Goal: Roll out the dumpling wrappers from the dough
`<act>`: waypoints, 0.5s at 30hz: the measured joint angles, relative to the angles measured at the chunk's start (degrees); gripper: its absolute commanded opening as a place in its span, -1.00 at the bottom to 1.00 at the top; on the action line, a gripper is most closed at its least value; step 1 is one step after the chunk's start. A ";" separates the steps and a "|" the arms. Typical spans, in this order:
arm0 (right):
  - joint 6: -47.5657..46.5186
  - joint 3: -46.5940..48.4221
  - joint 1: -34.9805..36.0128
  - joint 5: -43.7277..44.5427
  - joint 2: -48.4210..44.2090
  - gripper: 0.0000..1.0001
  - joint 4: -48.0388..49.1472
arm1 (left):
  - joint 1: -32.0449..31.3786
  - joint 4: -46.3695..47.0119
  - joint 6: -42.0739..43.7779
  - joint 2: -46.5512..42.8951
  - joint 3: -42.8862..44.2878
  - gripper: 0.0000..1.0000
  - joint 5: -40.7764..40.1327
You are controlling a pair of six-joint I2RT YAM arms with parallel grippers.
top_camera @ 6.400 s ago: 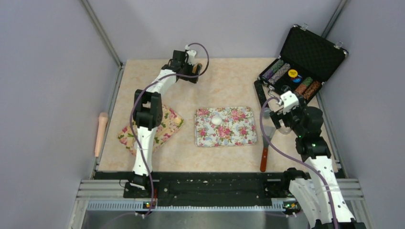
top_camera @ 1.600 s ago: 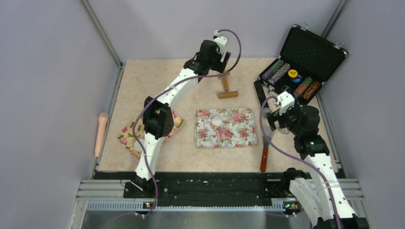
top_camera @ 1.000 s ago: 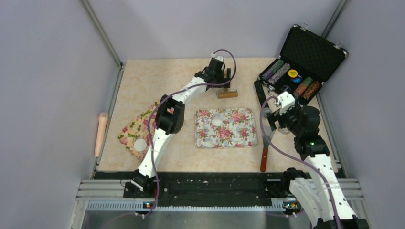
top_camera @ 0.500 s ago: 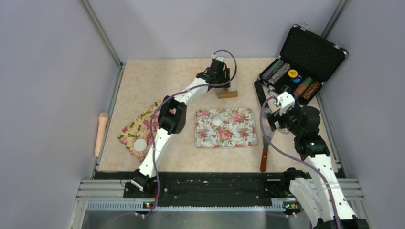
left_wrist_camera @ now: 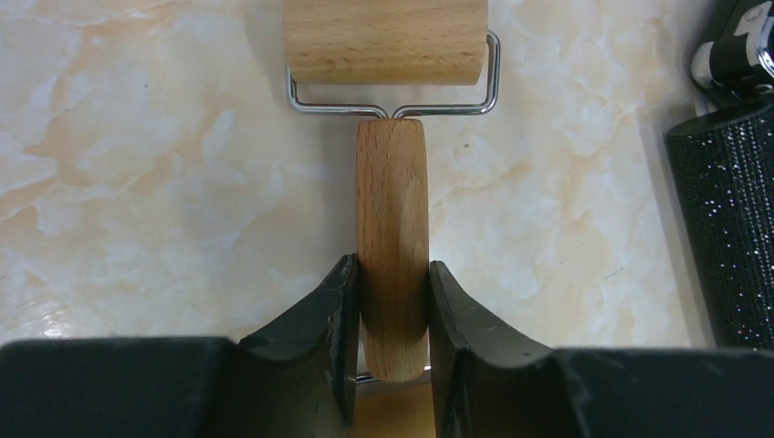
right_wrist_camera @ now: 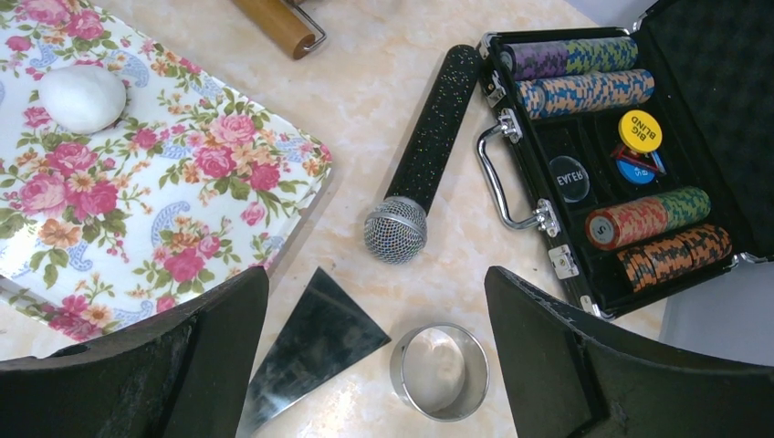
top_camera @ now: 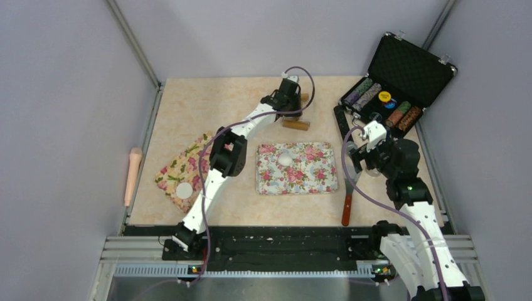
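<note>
One flat white dumpling wrapper (top_camera: 184,189) is lying on the floral cloth (top_camera: 188,164) at the near left of the table (top_camera: 188,106). That puts it well apart from the left gripper (left_wrist_camera: 392,265), which is reaching out over the far middle of the table. The dough ball (top_camera: 285,158) is sitting on the floral tray (top_camera: 307,174) in the centre, nearer that gripper but not touching it.

The left gripper is clamping the wooden handle of a small roller (left_wrist_camera: 392,182). Its two black fingers (left_wrist_camera: 333,310) are pressing against the handle from either side, near its end. The roller's drum is pointing away from the wrist and is lying on the marble top.

The right gripper (right_wrist_camera: 376,274) is hanging over the right side of the table with its jaws spread wide, holding nothing. Below it are lying a metal ring cutter (right_wrist_camera: 394,365), a scraper blade (right_wrist_camera: 310,342) and a black microphone (right_wrist_camera: 429,155). An open case of poker chips (top_camera: 411,63) is standing just beyond them.
</note>
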 measured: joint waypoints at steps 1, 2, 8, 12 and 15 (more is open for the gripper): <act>0.04 0.00 0.00 0.00 0.00 0.75 -0.11 | -0.11 -0.02 0.44 0.11 0.07 -0.58 0.44; 0.17 0.02 0.00 0.00 0.00 0.75 -0.17 | -0.17 -0.02 1.05 0.20 0.17 -0.76 0.96; 0.57 0.79 0.13 -0.15 0.28 0.75 -0.42 | -0.39 -0.26 5.25 0.31 0.44 -1.00 2.75; 1.42 2.27 0.46 -0.09 2.21 0.77 -0.46 | -1.11 0.24 11.32 -0.33 -0.20 -1.00 3.80; 3.48 5.57 0.48 0.37 6.23 0.79 -0.55 | -1.88 0.07 18.64 -1.77 -1.11 -1.00 5.40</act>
